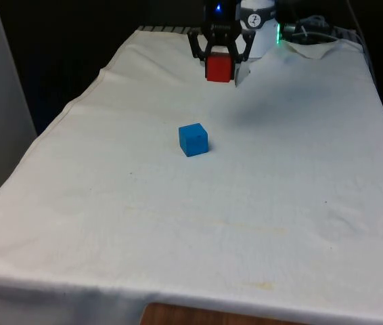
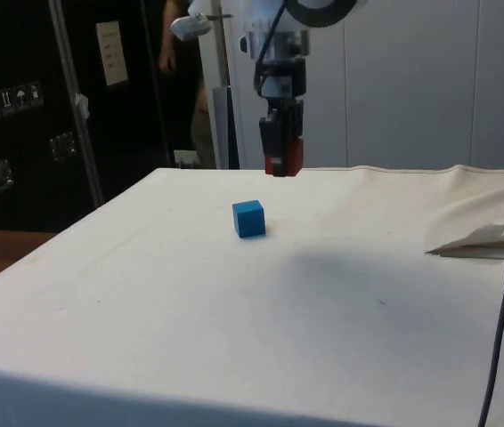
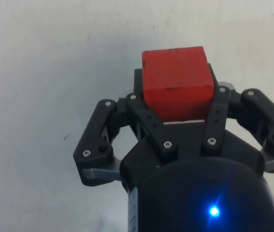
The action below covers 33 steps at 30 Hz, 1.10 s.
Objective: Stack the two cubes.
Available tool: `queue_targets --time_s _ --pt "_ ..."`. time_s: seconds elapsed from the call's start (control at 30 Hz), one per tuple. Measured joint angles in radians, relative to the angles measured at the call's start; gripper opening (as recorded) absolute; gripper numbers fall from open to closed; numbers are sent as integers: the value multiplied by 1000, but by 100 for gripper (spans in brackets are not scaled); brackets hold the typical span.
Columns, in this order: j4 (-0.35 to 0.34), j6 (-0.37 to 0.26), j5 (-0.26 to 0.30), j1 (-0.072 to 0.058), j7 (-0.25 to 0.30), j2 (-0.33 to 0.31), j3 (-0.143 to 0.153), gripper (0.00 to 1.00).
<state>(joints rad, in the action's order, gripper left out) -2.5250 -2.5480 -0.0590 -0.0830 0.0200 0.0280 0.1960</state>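
A small red cube point(image 1: 219, 68) is held pinched between the fingers of the black two-finger gripper point(image 1: 219, 59), clear of the white cloth-covered table point(image 1: 279, 203) and above its far end. In the wrist view the red cube point(image 3: 176, 82) is seen clamped squarely on two opposite faces, with its lower part projecting past the fingertips; such a hold is judged to leave the underside free to be set down flat on another block. A small blue cube point(image 1: 193, 139) rests on the cloth nearer the table's middle, well apart from the gripper and towards the near edge. In the side view the gripper point(image 2: 281, 156) hangs higher than the top of the blue cube point(image 2: 248, 218), a height judged enough for the load to be carried across without the lower block being knocked. The lift appears done; the carry and the placing are judged to remain. A person is partly visible behind the table in the side view.
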Motion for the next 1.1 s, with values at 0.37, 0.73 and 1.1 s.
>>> queue_targets --time_s 0.37,0.73,1.1 --pt "102 59 49 1 45 -94 9 1" --pt "176 77 85 4 81 -167 18 1" --pt "224 71 96 4 96 -221 29 1"
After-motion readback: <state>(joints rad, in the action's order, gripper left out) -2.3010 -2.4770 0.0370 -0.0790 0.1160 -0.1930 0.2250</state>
